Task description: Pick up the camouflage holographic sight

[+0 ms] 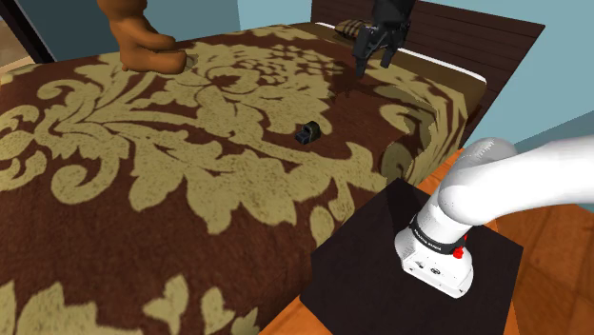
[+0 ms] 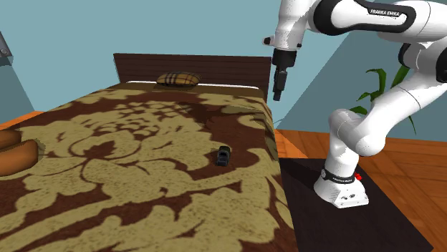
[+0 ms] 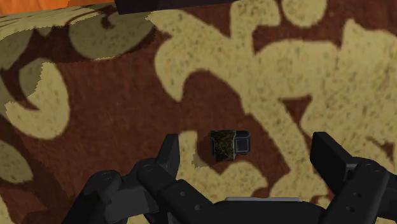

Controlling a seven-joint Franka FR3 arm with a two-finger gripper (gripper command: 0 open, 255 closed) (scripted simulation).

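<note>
My pincer (image 2: pixel 277 91) hangs high over the bed (image 2: pixel 107 207), on the side nearest to my stand (image 1: pixel 381 285); its fingers (image 3: pixel 169 156) are spread wide and they pinch nothing. The camouflage holographic sight (image 3: pixel 229 144) lies on the brown and gold bedspread, in a dark part of the pattern, well apart from the pillow (image 2: pixel 178 79) and from the brown plush toy (image 1: pixel 143 38). So I judge the task is at its beginning; the sight is not yet touched, and the descent, the closing and the lift are all left to do.

The wrist view gives me what the others do not; there I see the green mottled skin of the sight and a dark frame at one end, and the sight lies in line between my fingers. The second exterior view gives the height; there the pincer is far above the sight. In the shoulder view the sight is a small dark block.
</note>
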